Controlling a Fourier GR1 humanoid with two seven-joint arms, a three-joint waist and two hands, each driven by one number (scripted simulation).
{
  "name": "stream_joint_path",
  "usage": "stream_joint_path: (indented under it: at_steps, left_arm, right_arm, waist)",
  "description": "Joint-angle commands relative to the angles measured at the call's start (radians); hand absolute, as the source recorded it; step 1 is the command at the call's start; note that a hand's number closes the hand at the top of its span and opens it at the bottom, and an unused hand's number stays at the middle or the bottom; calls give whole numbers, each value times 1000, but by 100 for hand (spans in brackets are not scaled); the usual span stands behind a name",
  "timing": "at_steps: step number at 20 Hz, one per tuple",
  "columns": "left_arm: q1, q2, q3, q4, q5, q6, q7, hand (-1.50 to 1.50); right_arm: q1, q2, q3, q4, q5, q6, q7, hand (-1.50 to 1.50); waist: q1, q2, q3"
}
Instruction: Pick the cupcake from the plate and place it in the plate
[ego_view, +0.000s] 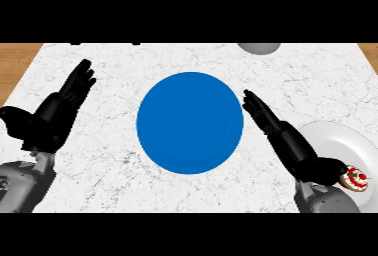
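The right hand (284, 136) lies over the counter with its fingers extended straight and held together, pointing up and to the left toward the blue plate (190, 122). It holds nothing. Its fingertips are near the plate's right rim but apart from it. The heel of the hand and the grey forearm overlap the left part of the white plate (343, 142) at the lower right.

The cupcake (356, 178) sits on the white plate, close to the right edge of the view and just beside the right wrist. It shows a white top with red marks. The hand is not touching it as far as can be seen.

The left hand (63, 107) is at the left side of the view, fingers straight and pointing up, thumb out to the side, holding nothing.

The counter (111, 165) is white marble with fine grey veining. The blue plate lies at its centre. A grey rounded object (260, 47), only partly in view, sits at the far edge. Brown wood surface (16, 62) shows beyond the counter's far left and far right corners.
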Motion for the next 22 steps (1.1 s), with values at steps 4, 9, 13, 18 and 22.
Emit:
stream_joint_path:
  at_steps: [4, 9, 13, 18, 22]
  left_arm:
    - [182, -71, -9, 94, 27, 62, 52, 0]
    - [266, -129, -17, 119, 94, 48, 61, 0]
    - [250, -189, -35, 169, 81, 59, 24, 0]
    - [252, -235, -77, 187, 36, 58, 28, 0]
    - [321, -205, -40, 188, 75, -9, -34, 0]
  right_arm:
    - [-20, -226, -394, -19, -144, 30, -57, 150]
    - [26, -419, -647, 160, 42, -137, -82, 150]
    - [77, -417, -829, 335, -117, -50, -334, -150]
    - [167, -521, -914, 514, -159, 175, -523, -150]
    - [226, -615, -839, 522, -34, 234, -511, -150]
  waist:
    - [-48, 11, -12]
    - [-70, 22, -11]
    - [-50, 17, -8]
    - [-24, 12, -11]
    - [-15, 13, -12]
